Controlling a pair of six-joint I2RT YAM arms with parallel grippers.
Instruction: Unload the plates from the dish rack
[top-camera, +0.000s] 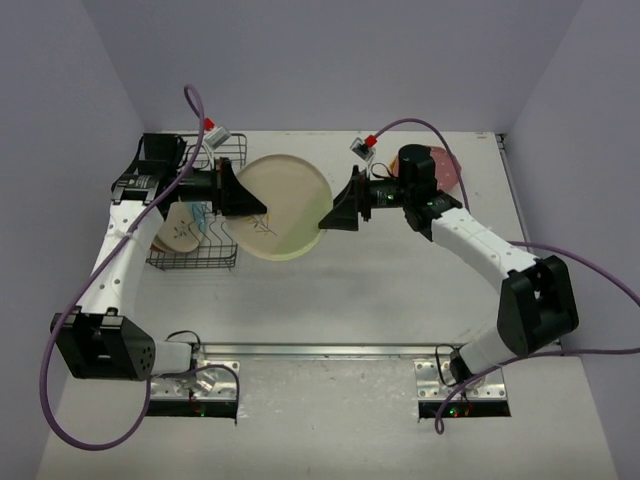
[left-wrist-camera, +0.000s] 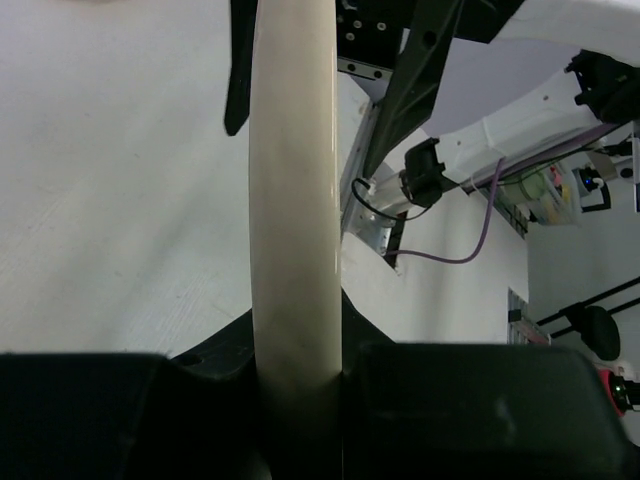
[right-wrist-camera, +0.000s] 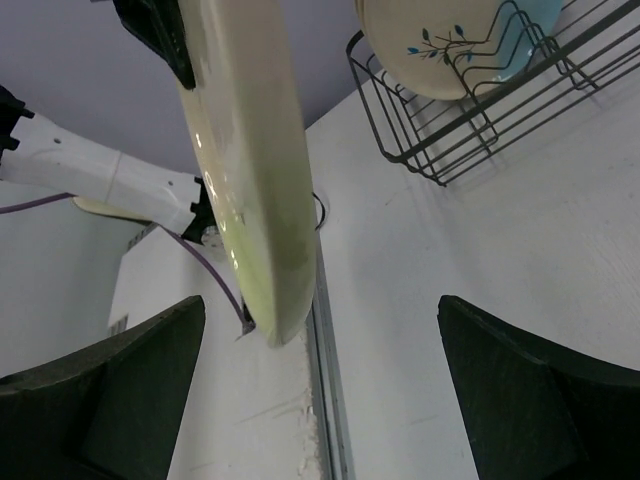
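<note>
Left claw (top-camera: 245, 195) pinches the plate (top-camera: 285, 205) tight by its rim. The plate hangs roughly flat in the air between both arms, out of the rack (top-camera: 190, 262). Right claw (top-camera: 330, 215) is wide open, and the far rim looks to sit between its fingers. I want to close it gently and get a firm hold before the left one lets go.

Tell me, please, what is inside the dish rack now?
Inside the dish rack, a cream plate with a leaf sprig stands on edge, a blue-tinted plate behind it. The left arm covers part of the rack, so anything under it is hidden.
</note>
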